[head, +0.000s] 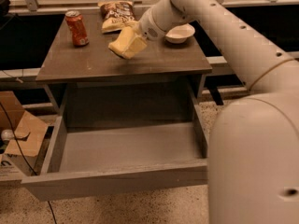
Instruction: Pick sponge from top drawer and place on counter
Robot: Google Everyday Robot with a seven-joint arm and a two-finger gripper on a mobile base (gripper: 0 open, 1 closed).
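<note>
Reaching across from the right side of the view, the white robot arm [224, 29] ends at the pincer [138, 32] above the middle of the bench [88, 64]; the pincer is opening to let go of the sponge [125, 45], still at its upper right end, though the wrist and the foam hide most of the fingers; the sponge, pale yellow and thick, hangs tilted with its lower left corner pointing down toward the grey-brown top, and whether that corner touches the surface cannot be told; a red soda can [77, 28] stands upright near the bench's back left corner, well apart from the sponge; a crinkled chip bag [117, 16] lies at the back edge, just behind the sponge and beside the can; a white bowl [180, 33] sits on the right half of the bench, close to the arm's wrist; below the bench the top drawer [117, 181] is pulled fully out toward the camera, its long plain front panel nearest and its grey floor showing between low side walls; an open cardboard box [21, 134] rests on the speckled floor [140, 209] to the left of the drawer, with a thin black cable [14, 134] running down in front of it; the arm's broad white base segment fills the lower right corner of the view.
</note>
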